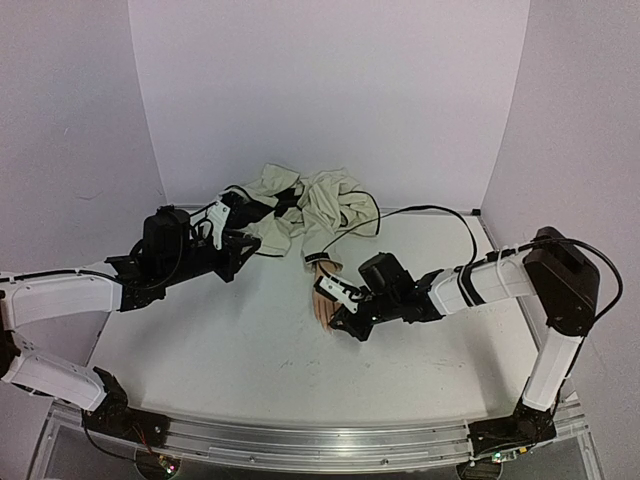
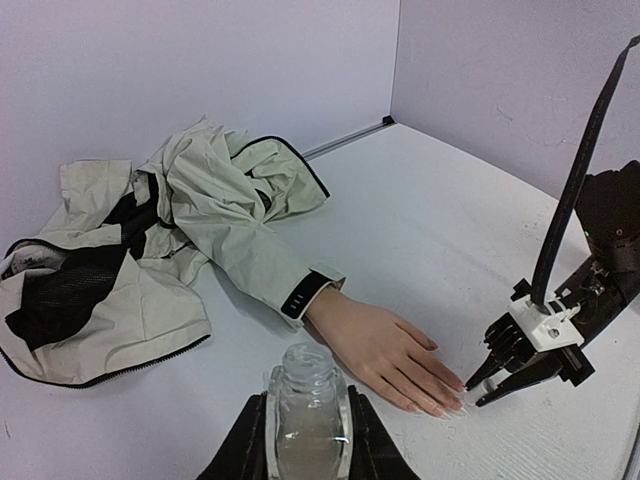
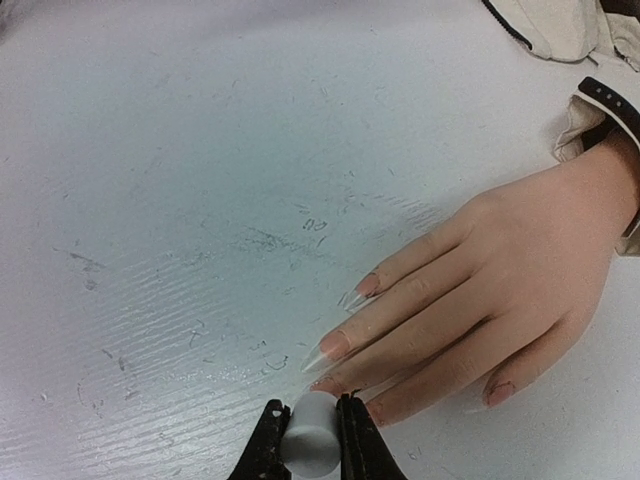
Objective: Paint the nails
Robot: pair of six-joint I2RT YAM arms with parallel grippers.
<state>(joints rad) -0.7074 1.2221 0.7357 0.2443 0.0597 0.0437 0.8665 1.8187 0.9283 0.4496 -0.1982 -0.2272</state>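
Note:
The pale mannequin hand (image 1: 322,295) (image 2: 380,345) (image 3: 500,280) lies flat, palm down, coming out of a cream sleeve with a dark cuff (image 2: 305,292). Its long nails (image 3: 335,346) (image 2: 440,405) point toward my right gripper (image 3: 308,412) (image 2: 487,385) (image 1: 336,322). That gripper is shut on a small white cap (image 3: 310,440), which sits right at the tip of one of the middle fingers; any brush under it is hidden. Left of the hand, my left gripper (image 2: 308,398) (image 1: 243,246) is shut on a clear glass bottle (image 2: 306,435), held upright with its neck uncapped.
A crumpled cream jacket (image 1: 300,205) (image 2: 190,200) with black lining lies at the back, behind the hand. A black cable (image 1: 430,210) loops across the back right. White walls enclose the table on three sides.

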